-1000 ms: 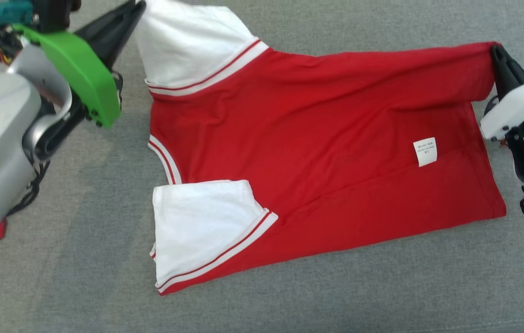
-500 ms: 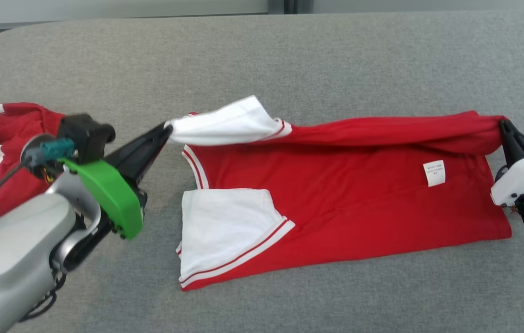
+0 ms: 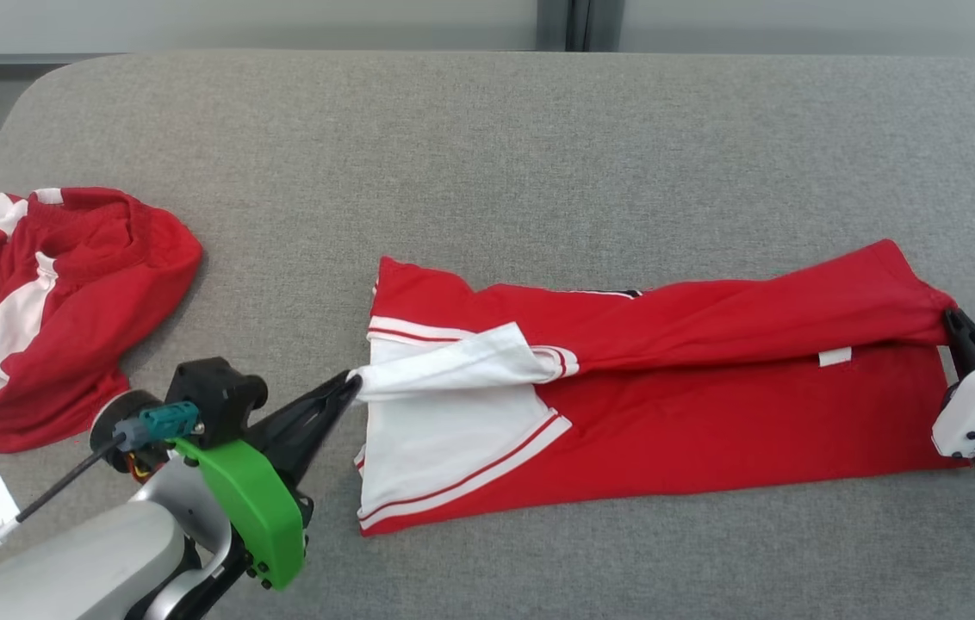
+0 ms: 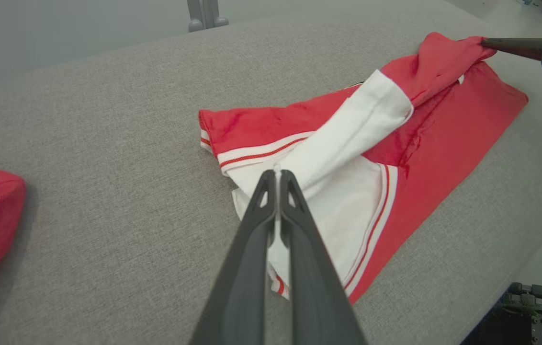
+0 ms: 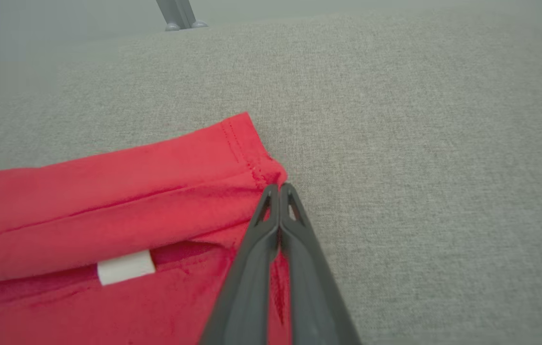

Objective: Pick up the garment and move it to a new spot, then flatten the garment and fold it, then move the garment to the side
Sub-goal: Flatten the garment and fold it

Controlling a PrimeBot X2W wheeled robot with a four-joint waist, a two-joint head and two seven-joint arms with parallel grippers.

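In the head view, the red jersey garment (image 3: 694,422) with white sleeves is laid across the middle of the grey fabric-covered surface (image 3: 487,155), its long axis running from left to right of the frame. The left gripper (image 3: 352,384), at the lower left, is clenched on the tip of the upper white sleeve (image 3: 453,366). The right gripper (image 3: 953,320), at the right edge, is clenched on the red hem corner (image 3: 918,297). Between them the held edge is stretched as a raised band over the garment's middle, and the free edge lies toward the bottom of the frame from both grippers. It is judged that the fold is completed by lowering this band toward that free edge, one arm at each end. A crumpled red and white garment (image 3: 74,293) is seen at the left, well apart, and nothing is seen in the way.

In the left wrist view, the fingers are pressed together on the white sleeve (image 4: 362,120), and the garment (image 4: 448,139) extends to the upper right.

In the right wrist view, the fingers are closed on the hem corner (image 5: 261,167) at centre. A white label (image 5: 125,267) is tucked under the raised band at the lower left.
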